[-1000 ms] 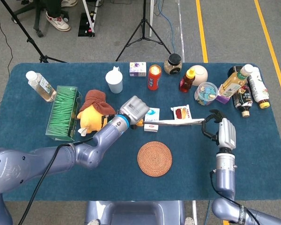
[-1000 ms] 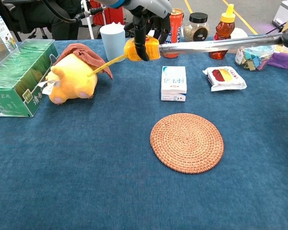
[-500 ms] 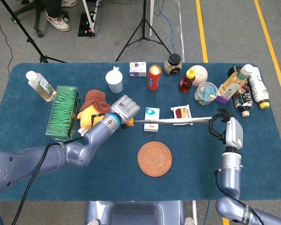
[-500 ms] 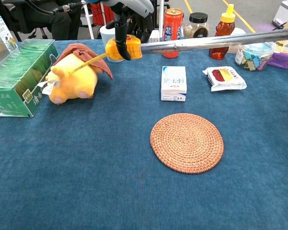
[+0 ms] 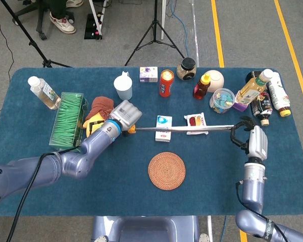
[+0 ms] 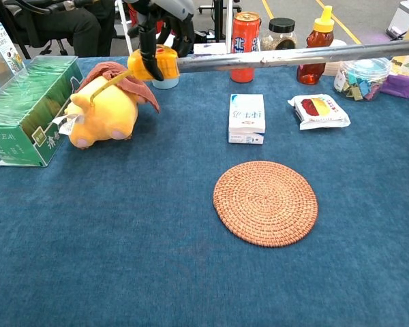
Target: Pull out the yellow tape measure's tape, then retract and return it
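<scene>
Yellow tape measure (image 6: pixel 153 63): rounded case, held up off the table to the right of the plush toy (image 6: pixel 103 103). Its tape (image 6: pixel 293 55), silvery and drawn far out, runs nearly level toward the right.

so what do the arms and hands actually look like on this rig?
Both arms are glossy blue-grey tubes with rounded joints. The left arm has a blue ring at the wrist and a black cable along it. The left hand and right hand have light grey shells with black fingers.
</scene>
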You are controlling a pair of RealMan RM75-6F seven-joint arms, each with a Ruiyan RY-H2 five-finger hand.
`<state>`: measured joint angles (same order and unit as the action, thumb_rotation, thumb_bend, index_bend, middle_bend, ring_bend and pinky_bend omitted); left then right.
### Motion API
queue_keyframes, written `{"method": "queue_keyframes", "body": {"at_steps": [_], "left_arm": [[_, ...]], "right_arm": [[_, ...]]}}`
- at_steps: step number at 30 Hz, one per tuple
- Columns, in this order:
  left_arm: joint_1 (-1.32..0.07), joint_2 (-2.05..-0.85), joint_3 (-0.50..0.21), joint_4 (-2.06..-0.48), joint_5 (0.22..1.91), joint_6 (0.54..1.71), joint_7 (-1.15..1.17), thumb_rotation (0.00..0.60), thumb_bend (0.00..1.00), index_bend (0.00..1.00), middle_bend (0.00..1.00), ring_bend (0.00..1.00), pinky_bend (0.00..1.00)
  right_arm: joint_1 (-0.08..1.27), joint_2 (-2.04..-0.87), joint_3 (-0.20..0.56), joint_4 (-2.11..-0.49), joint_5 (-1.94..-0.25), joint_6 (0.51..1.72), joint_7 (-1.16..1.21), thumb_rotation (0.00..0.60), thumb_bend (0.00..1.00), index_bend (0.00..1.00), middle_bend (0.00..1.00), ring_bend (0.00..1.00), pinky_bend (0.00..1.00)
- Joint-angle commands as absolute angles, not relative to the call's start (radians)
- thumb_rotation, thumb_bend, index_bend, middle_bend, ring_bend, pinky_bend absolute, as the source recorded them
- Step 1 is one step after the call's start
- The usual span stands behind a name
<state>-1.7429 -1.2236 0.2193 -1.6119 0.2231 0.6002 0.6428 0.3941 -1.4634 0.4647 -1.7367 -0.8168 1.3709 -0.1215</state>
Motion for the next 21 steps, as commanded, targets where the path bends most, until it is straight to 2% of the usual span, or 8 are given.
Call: {"method": "queue_keyframes", "body": {"at_steps": [1, 10, 21], "left_arm": [[-1.738, -1.210, 0.232, -1.621, 0.226, 0.601, 0.638, 0.600, 0.44, 0.68, 0.55, 0.50, 0.63], [-1.727, -1.194, 0.248, -1.630, 0.235, 0.604, 0.624, 0.600, 0.44, 0.68, 0.55, 0.50, 0.63], [-1.743, -1.242, 0.210, -1.600, 0.233, 0.608, 0.614, 0.600, 0.44, 0.68, 0.55, 0.50, 0.63]], "right_arm": [[0.393, -1.462, 0.464, -1.733, -0.814, 1.369, -0.119, 0.555, 0.64, 0.59, 0.27, 0.22, 0.32], [0.391, -1.461, 0.464, -1.733, -0.812, 1.373, -0.117, 0.552, 0.64, 0.59, 0.27, 0.23, 0.32], [0.402, -1.469, 0.450, -1.784, -0.851, 1.370, -0.115, 0.549, 0.64, 0.59, 0.27, 0.22, 0.32]]}}
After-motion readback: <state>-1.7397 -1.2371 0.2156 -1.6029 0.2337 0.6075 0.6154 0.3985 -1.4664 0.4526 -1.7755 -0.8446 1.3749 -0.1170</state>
